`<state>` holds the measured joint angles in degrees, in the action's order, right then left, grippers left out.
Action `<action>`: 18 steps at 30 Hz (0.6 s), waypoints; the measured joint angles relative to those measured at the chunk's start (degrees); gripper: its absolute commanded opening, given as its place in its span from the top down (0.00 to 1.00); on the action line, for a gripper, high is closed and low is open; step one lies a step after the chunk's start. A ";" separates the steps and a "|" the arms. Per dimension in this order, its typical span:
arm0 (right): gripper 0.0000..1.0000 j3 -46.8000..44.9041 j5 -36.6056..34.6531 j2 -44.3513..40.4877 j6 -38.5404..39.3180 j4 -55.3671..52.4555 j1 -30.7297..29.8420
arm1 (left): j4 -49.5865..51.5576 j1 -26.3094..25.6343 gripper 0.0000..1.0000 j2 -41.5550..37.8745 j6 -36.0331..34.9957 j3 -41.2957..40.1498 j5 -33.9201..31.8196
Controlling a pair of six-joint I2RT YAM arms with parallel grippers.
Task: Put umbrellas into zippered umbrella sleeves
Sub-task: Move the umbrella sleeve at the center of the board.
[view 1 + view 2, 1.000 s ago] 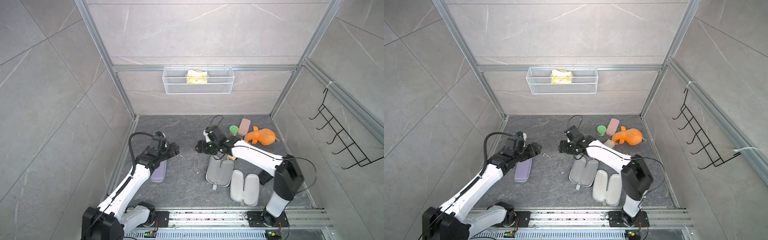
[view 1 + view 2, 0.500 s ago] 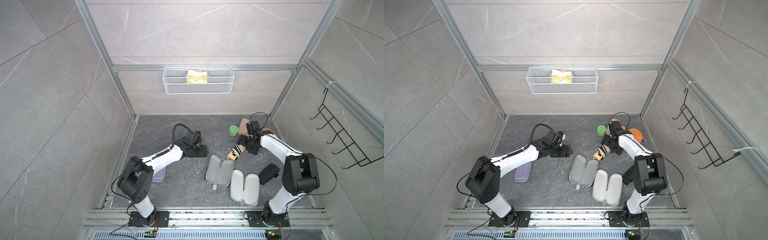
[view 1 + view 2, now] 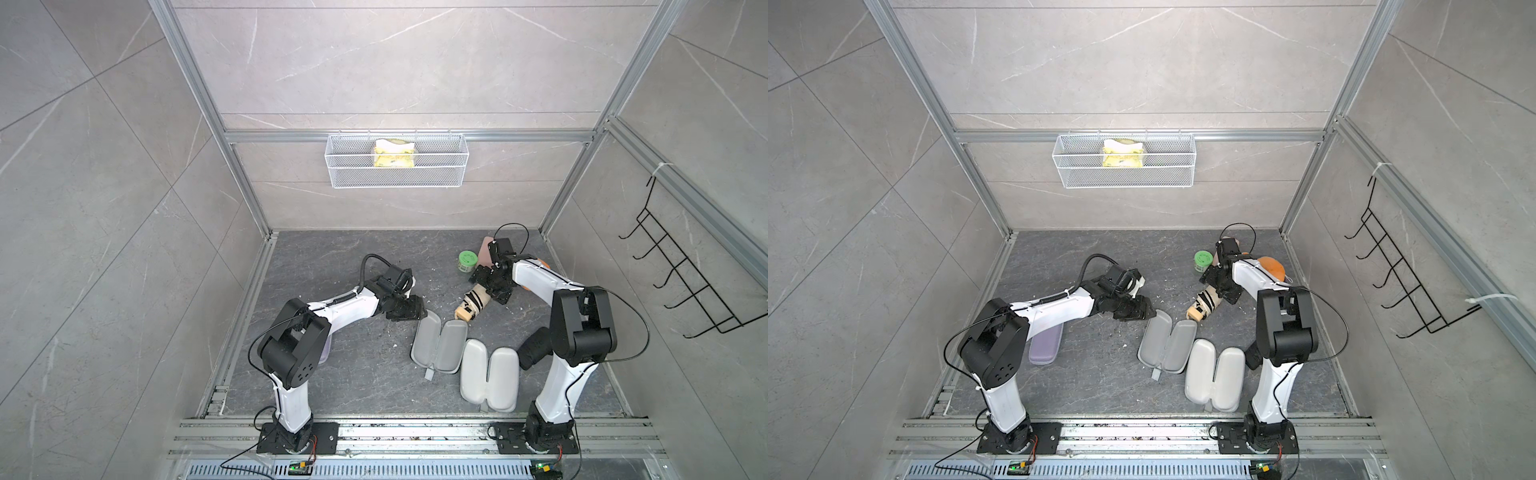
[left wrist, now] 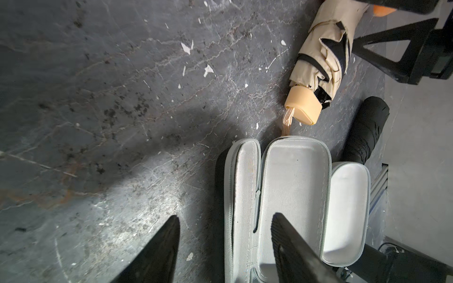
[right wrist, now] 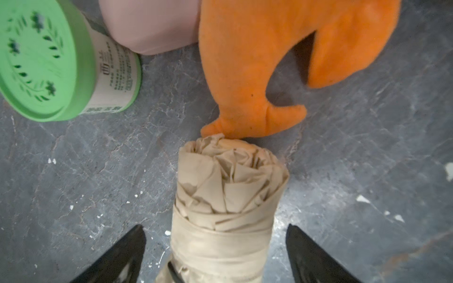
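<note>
The right gripper is hanging open around the cream umbrella, the left gripper open over a sleeve; soft folds might slip.

Reaches the left arm low and toward the middle, upper link folded back over its base, wrist tipped downward. Holds the left gripper low, with the fingers parted by a clear gap. Stretches the right arm away from its base toward the far side, elbow raised, wrist turned inward and down. Spreads the right gripper wide, both fingers well apart and pointing down.
</note>
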<state>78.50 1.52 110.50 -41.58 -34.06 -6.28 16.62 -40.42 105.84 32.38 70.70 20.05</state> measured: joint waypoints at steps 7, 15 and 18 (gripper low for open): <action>0.21 0.17 0.92 2.34 -0.35 0.13 0.00 | -0.44 -0.48 0.51 0.55 0.83 0.20 1.70; 0.41 0.15 2.64 2.34 1.31 0.94 0.04 | -1.25 -0.52 0.58 2.49 1.40 0.66 2.78; 0.46 -0.15 3.04 1.75 2.36 1.11 0.04 | -1.57 -0.52 0.65 3.34 1.95 0.66 2.80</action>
<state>78.35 4.56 112.25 -39.22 -32.95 -6.24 15.05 -40.95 109.19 34.33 71.35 22.85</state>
